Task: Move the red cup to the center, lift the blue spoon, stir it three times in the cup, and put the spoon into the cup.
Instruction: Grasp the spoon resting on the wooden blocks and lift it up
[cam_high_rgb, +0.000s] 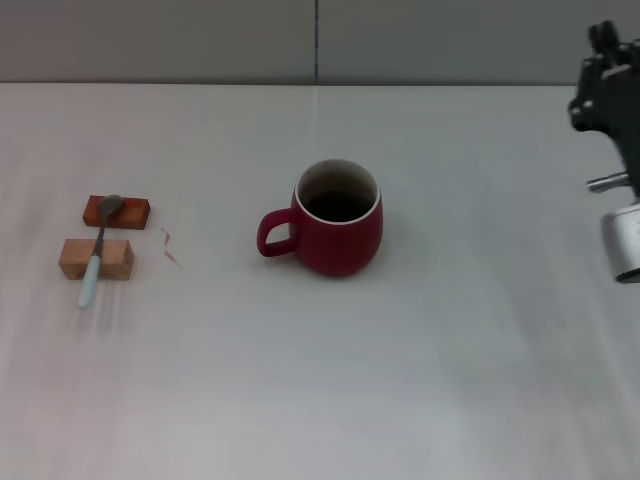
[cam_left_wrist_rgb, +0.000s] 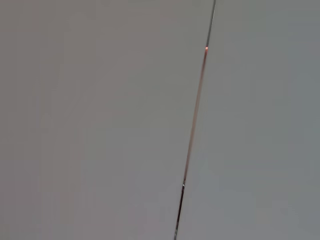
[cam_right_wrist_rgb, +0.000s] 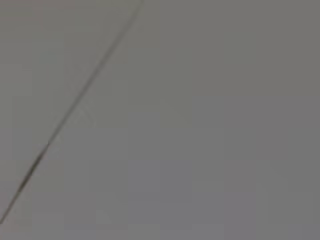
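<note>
The near part of the table (cam_high_rgb: 330, 400) is bare pale surface. Farther in, at the left, the spoon (cam_high_rgb: 97, 250) lies across two small wooden blocks: its pale blue handle rests on the nearer, lighter block (cam_high_rgb: 112, 258) with the handle tip reaching past it toward the robot, and its grey bowl sits on the farther, reddish block (cam_high_rgb: 132, 211). Just right of the blocks is a small red mark (cam_high_rgb: 170, 246) on the tabletop.

Near the middle of the table stands the cup (cam_high_rgb: 340, 220), upright, its loop handle pointing toward the robot's left and its dark inside open to view. It is well apart from the spoon and touched by nothing.

At the far right edge of the head view the right arm (cam_high_rgb: 612, 150) is raised above the table, well clear of the cup, showing a black upper part and a grey-white part below. Whether its fingers are open or closed cannot be told, and it holds nothing that can be seen. The left arm is out of the head view.

Both wrist views show only a plain grey wall (cam_left_wrist_rgb: 100, 120) crossed by a thin seam (cam_left_wrist_rgb: 195, 120).
</note>
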